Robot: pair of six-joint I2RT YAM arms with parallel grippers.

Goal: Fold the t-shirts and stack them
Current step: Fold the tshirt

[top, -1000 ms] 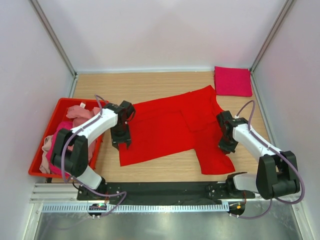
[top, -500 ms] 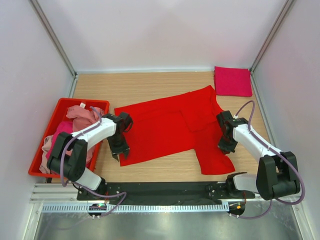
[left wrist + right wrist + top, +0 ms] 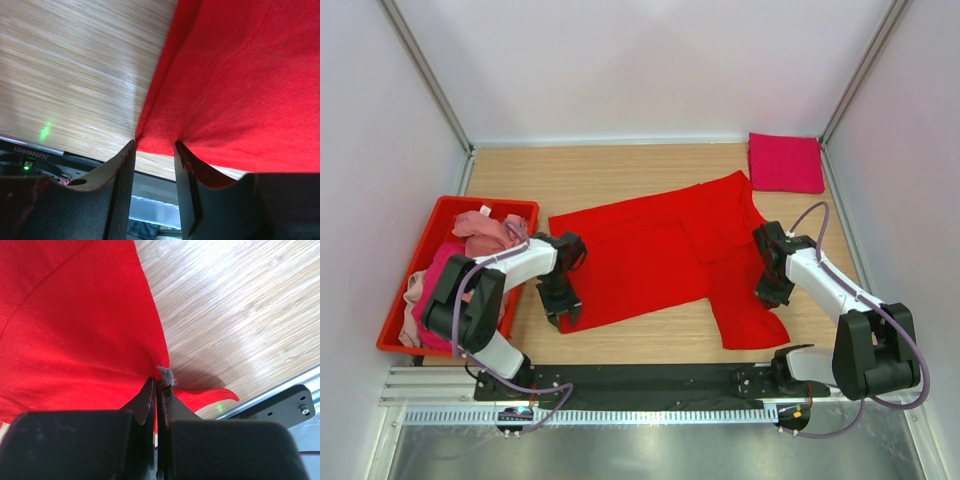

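Lying flat on wood-grain table (image 3: 600, 175) amid white walls (image 3: 640, 70), red t-shirt (image 3: 640, 250)

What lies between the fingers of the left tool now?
The hem corner of the red t-shirt lies between the open fingers of the left tool, on the wooden table; the left wrist view shows it.

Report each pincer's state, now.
Left pincer: open, jaws either side of the red t-shirt corner, not clamped.
Right pincer: shut on the red t-shirt's edge.
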